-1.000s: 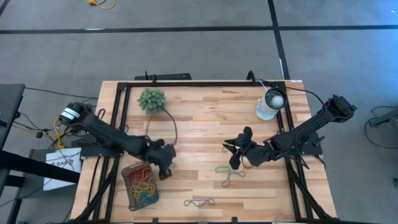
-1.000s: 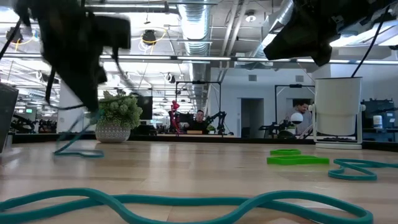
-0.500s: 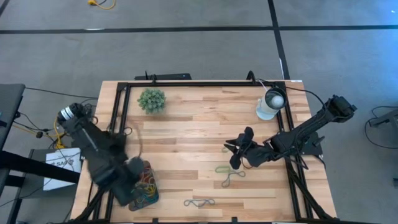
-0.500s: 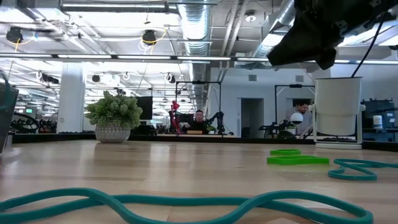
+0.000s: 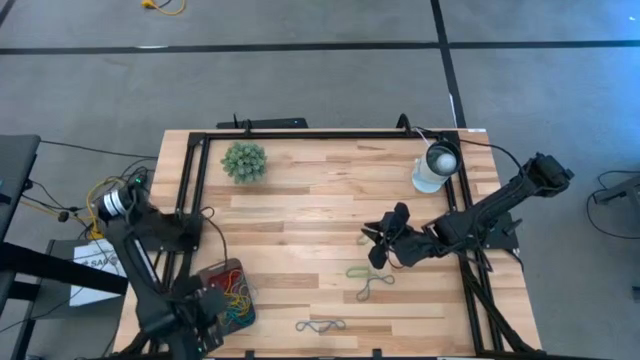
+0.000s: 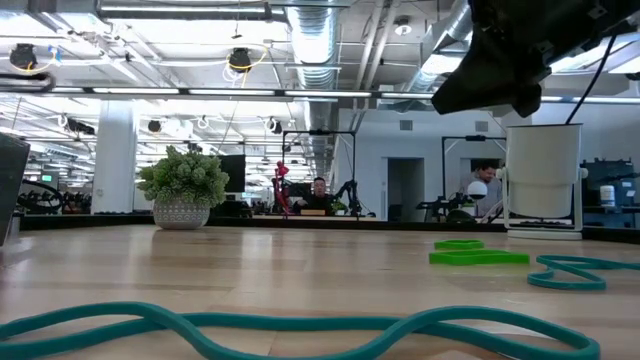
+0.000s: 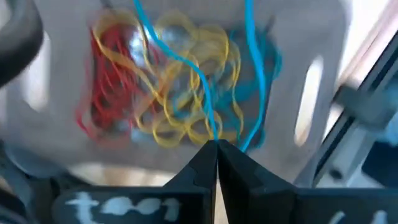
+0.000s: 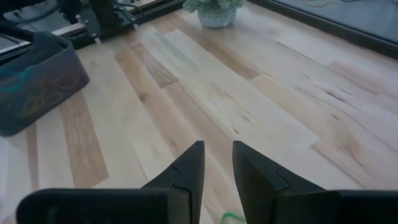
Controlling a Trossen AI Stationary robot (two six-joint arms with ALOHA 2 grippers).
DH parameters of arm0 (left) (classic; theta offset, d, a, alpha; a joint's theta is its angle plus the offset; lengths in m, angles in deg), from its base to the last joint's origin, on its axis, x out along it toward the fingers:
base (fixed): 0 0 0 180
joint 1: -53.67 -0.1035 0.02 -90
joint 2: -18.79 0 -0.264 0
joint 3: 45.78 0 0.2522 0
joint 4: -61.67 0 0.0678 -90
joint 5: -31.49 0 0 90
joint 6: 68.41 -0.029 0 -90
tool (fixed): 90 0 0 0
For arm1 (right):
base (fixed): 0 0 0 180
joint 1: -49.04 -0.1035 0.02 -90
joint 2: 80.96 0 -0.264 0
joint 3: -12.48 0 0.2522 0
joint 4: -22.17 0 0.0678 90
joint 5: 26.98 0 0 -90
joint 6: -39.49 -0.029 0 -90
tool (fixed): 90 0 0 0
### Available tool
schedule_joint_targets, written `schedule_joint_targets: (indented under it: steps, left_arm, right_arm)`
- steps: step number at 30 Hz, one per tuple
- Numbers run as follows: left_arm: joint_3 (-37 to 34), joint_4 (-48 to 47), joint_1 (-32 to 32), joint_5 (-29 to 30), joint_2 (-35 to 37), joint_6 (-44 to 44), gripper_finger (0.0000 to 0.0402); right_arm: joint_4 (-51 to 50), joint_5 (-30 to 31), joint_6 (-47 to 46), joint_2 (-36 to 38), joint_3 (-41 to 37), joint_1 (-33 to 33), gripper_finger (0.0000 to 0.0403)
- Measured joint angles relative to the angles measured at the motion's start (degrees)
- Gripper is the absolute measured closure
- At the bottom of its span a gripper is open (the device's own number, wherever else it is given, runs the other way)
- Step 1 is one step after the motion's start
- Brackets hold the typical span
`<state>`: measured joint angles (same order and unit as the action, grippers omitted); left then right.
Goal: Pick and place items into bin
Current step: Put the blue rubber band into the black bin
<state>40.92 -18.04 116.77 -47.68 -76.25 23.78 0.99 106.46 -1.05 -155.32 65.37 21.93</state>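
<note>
The left gripper (image 7: 214, 149) hangs over the bin (image 5: 212, 275) at the near left corner of the table, its jaws pinched shut on a thin blue band (image 7: 252, 68) that trails from the fingertips down toward the heap below. This looks like the drop-off step: the band has been carried above the bin and only needs letting go. The next move calls for the jaws to part while the gripper is squarely over the tray, so the loop falls inside and not across the rim; the band is light and springy, so it may cling to a finger for a beat.

The bin already holds a tangle of bands (image 7: 168, 87), red on one side, yellow in the middle and blue-green on the other, lying over one another on the tray floor. The wrist view is blurred, so I cannot say whether the hanging band touches the pile yet.

The right gripper (image 8: 217, 168) waits out over the middle right of the table with its fingers a little apart and nothing between them. Loose bands are left on the boards: a green one (image 5: 358, 271) just beside it, another (image 5: 372, 289) nearer the front, and a greyish one (image 5: 320, 325) by the front edge.
</note>
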Motion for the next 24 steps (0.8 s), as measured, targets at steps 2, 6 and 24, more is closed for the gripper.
schedule_joint_targets:
  steps: [2, 6, 24]
  left_arm:
    - [-0.03, 2.38, -0.03, -4.81, -1.70, -0.21, 0.0401]
    - [-0.03, 9.03, -0.03, -10.06, -4.22, -4.58, 0.0401]
    - [-0.03, 8.78, -5.54, -4.91, -4.22, -18.99, 0.0401]
  right_arm:
    - [0.02, 0.00, 0.00, 0.00, 0.00, 0.58, 0.0326]
    - [0.04, 0.02, 0.10, 0.00, 0.00, 1.79, 0.0326]
    - [0.17, -0.07, 0.44, 0.00, 0.00, 7.69, 0.0326]
